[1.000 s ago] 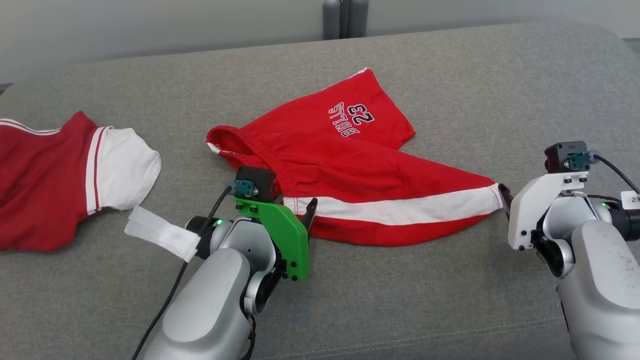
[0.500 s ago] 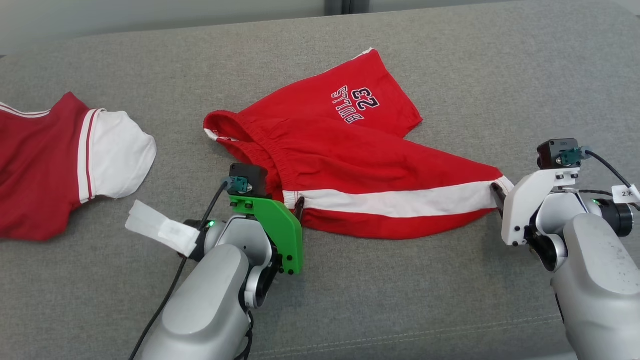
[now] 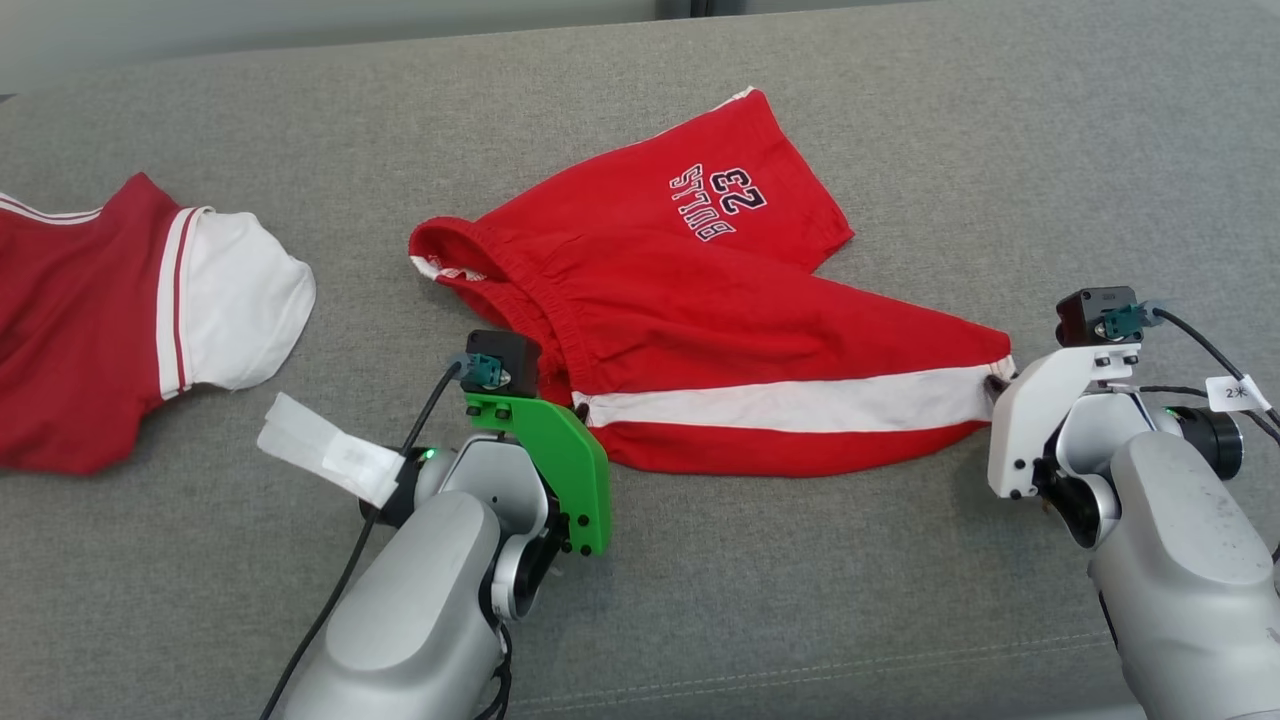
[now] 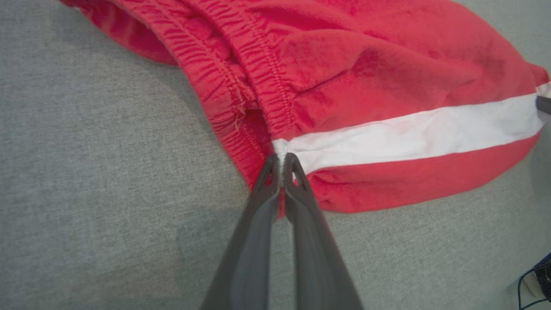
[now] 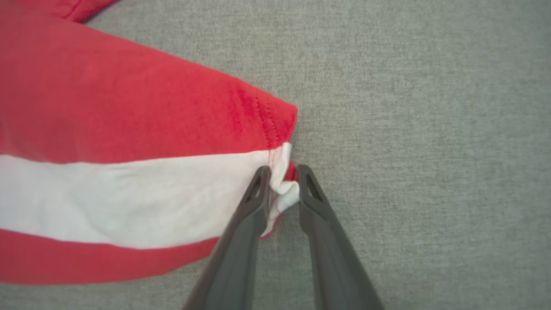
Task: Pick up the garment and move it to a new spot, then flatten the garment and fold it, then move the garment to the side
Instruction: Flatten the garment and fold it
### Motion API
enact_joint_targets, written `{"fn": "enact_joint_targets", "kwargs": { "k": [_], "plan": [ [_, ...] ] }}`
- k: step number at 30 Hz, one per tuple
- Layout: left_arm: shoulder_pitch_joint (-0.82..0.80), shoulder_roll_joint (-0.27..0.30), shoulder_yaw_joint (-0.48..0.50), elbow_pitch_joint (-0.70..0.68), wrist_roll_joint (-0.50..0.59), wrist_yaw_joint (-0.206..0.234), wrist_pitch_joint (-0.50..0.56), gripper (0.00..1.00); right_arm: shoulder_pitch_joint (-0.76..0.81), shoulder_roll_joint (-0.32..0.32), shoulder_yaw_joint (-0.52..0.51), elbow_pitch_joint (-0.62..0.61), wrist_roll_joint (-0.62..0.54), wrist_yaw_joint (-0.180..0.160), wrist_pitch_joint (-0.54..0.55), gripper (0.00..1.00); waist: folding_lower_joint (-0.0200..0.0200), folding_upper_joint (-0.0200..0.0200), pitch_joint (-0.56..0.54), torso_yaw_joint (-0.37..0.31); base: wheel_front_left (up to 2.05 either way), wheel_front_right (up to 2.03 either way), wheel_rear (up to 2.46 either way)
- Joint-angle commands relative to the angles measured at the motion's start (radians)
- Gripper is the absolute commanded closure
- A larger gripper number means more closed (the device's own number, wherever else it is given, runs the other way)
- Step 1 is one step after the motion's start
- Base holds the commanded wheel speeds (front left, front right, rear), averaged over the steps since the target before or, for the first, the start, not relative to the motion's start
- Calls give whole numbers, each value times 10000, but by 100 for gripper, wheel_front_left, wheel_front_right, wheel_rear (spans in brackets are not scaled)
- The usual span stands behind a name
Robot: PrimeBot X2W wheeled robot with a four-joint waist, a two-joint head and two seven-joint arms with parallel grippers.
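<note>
Two corners: my left gripper is pinching the shorts at the waistband; my right gripper is straddling the bunched hem, grip unconfirmed. Shorts are lying on the cushion. Am wanting both clamped before lifting evenly.

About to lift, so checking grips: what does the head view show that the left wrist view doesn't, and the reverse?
Head view: a second red-and-white garment to the left, and the number print on the far leg of the red shorts. Left wrist view: close up, the left claw shut on the white stripe at its waistband end. Both: those shorts, that stripe and the grey surface.
</note>
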Motion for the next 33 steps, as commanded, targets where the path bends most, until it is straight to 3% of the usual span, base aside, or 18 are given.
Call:
{"fn": "enact_joint_targets", "kwargs": {
  "k": [1, 10, 18, 21, 25, 33],
  "plan": [
    [68, 65, 1, -45, -98, -56, -17, 100, -78, -74, 49, 60, 86, -12, -114, 98, 0, -1, -39, -10, 0, 0, 0],
    [272, 48, 530, -568, -706, -157, -765, 100, -170, -159, 70, -288, 383, -12, -804, 100, 0, -1, -422, -32, 0, 0, 0],
    [-252, 7, 1681, -1284, -2149, -400, -1628, 100, -564, 220, -274, -1066, 1860, -10, -993, 100, 0, -1, -634, -141, 0, 0, 0],
    [-983, 4, 2376, -1268, -2850, -330, -1636, 100, -1172, 553, -128, -1597, 3125, -10, -602, 100, 0, -1, -310, -408, 0, 0, 0],
    [-2108, 302, 2843, -1144, -3123, -415, -1406, 100, -2124, 700, 235, -1923, 3886, -9, -346, 100, 0, -1, 346, -840, 0, 0, 0],
    [-5193, 1025, 3349, -883, -2682, -736, -1688, 100, -4987, 837, 780, -1674, 3741, -7, -1538, 100, 0, -1, 2168, -1586, 0, 0, 0]
  ]
}}
